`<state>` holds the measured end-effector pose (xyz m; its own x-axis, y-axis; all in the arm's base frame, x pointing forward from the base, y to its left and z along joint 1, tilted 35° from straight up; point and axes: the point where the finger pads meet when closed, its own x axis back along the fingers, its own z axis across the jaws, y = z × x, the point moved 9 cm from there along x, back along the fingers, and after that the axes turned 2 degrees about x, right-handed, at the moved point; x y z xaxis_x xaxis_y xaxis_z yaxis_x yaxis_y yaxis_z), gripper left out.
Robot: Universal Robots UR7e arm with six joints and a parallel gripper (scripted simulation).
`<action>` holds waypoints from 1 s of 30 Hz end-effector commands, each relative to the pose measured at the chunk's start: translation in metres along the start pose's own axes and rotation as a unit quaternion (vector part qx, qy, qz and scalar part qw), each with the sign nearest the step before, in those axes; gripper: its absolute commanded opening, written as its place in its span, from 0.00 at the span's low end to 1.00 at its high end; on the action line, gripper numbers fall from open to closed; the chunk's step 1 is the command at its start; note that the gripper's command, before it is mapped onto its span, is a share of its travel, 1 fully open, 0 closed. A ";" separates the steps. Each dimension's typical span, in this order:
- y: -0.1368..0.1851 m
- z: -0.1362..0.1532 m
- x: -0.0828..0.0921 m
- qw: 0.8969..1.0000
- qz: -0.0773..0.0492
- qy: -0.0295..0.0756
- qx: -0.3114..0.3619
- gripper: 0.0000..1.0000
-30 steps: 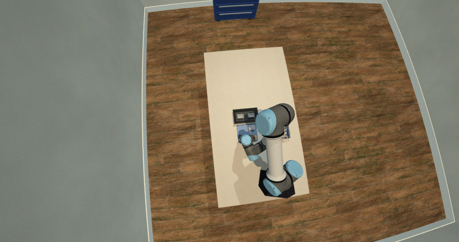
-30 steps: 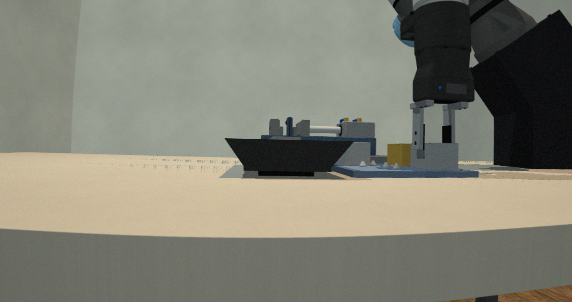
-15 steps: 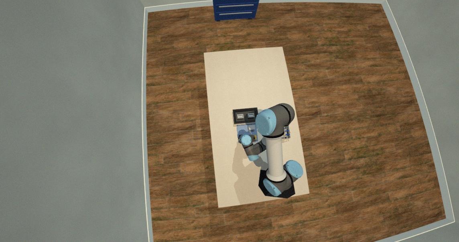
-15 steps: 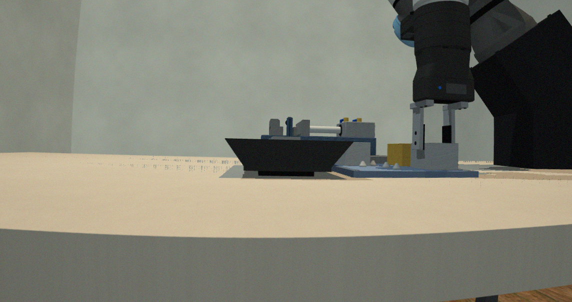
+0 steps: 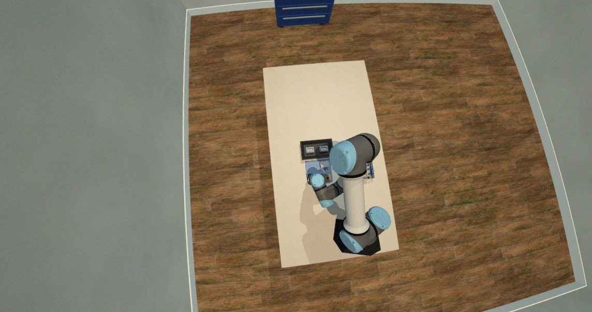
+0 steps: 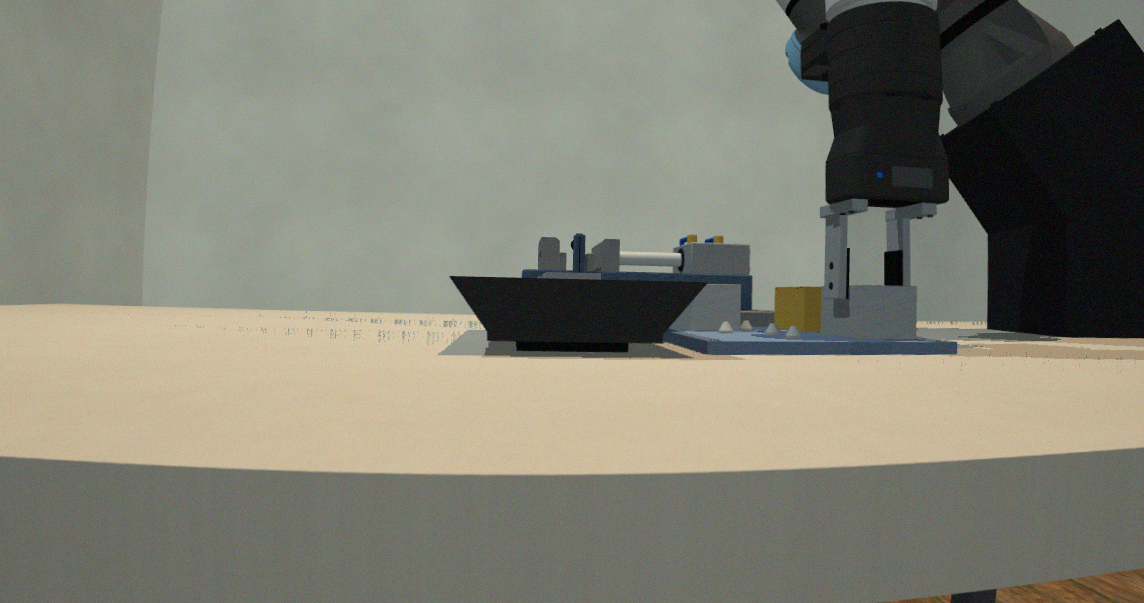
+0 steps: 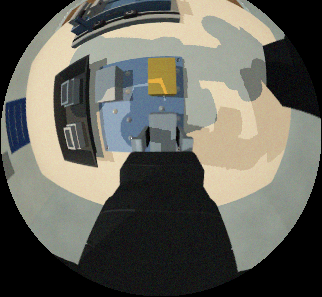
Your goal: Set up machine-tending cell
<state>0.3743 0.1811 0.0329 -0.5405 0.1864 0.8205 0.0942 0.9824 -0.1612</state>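
Jaws of mine (image 6: 868,299) are clenched on a grey aluminium blank (image 6: 876,311). I can see this best in the exterior view. One finger (image 6: 834,259) comes down the near side of the blank and the other goes down behind it. The blank sits low on the blue infeed plate (image 6: 808,347), but I cannot tell if it touches the plate.

That side view also shows little pins (image 6: 724,326) poking up from the plate, and the black outfeed tray (image 6: 576,307) at 9 o'clock from the blank. It cannot see inside the tray. The vise (image 6: 640,259) stands behind the tray.

My wrist view looks down from above. It shows the inside of the tray (image 7: 75,110): two finished parts (image 7: 71,137) lie there, one at each end. It shows the yellow brass blank (image 7: 161,76) at 12 o'clock from my jaws, flat on the plate. Another grey blank (image 7: 106,82) lies at 10 o'clock, near the tray.

The blank I hold looks like a plain grey block with flat sides and sharp corners.

The top view shows the whole table (image 5: 314,99), but my arm (image 5: 354,194) hides part of the plate.
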 end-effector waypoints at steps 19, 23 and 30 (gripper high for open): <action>0.000 0.001 0.035 1.000 -0.001 0.000 0.001 0.00; 0.000 0.001 0.050 1.000 -0.001 0.000 0.001 0.00; 0.000 0.001 0.073 1.000 -0.001 0.000 0.001 0.00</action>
<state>0.3457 0.1917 0.0781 -0.5498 0.1804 0.8156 0.0901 0.9835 -0.1568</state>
